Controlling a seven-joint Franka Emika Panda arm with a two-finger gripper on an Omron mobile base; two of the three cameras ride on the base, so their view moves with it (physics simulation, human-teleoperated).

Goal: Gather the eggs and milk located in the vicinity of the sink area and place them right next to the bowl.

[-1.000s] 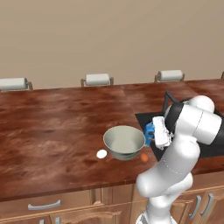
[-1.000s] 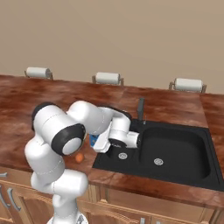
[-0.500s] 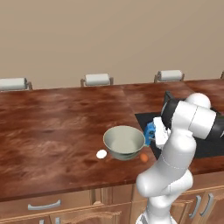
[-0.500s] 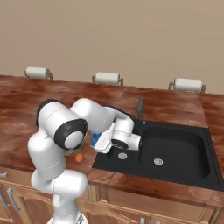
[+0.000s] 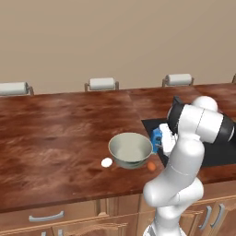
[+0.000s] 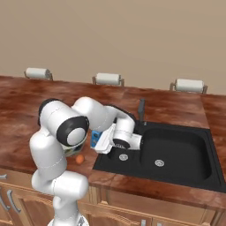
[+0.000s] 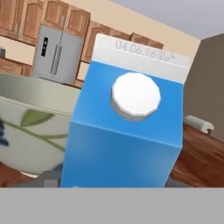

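The left base view looks forward and down from behind the arm's left, over the counter (image 5: 55, 138) toward the wall; the right base view does likewise from the other side; both share the sink (image 5: 221, 154) (image 6: 176, 152); the hand view sits close against the milk (image 7: 127, 135) and bowl (image 7: 30, 118).

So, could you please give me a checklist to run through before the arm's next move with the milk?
1. Milk upright: ok, cap and gable top show level in the hand view.
2. Milk beside the bowl: ok, it stands at the bowl's sink-side rim.
3. Gripper state on the carton: cannot tell, fingertips hidden.
4. Brown egg by the bowl: ok, on the counter at its front edge.
5. Carton clear of the sink: ok, it stands on wood.
6. White egg untouched: ok, on the bowl's side away from the sink.
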